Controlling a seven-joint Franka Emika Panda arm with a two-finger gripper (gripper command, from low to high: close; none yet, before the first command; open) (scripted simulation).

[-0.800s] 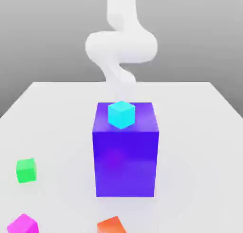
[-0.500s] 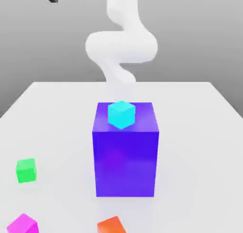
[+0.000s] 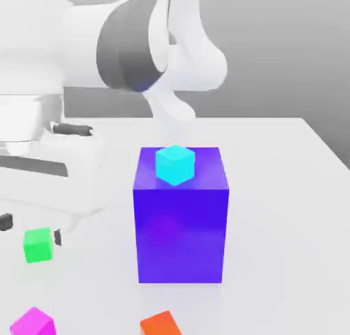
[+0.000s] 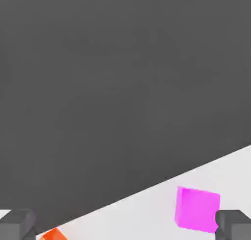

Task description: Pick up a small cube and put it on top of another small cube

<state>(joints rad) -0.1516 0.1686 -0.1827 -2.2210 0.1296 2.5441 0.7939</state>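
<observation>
White worktop (image 3: 287,190) under a grey backdrop is what you have before you. Your hand (image 4: 125,227) is spread wide and grasps nothing. The small magenta cube (image 4: 197,209) lies on the worktop near one fingertip (image 4: 234,224), at the exterior view's lower left corner. A cyan cube (image 3: 175,165) sits atop the big blue-purple block (image 3: 180,224); a green cube (image 3: 37,245) and an orange-red cube (image 3: 161,325) lie apart.

small cube (image 3: 32,323) on table (image 3: 287,190), second cube (image 3: 175,165) atop block (image 3: 180,224), third cube (image 3: 37,245) behind small cube

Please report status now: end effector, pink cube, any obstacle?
End effector open, empty. Small magenta-pink cube on table, untouched, near one finger. Nothing blocking.
</observation>
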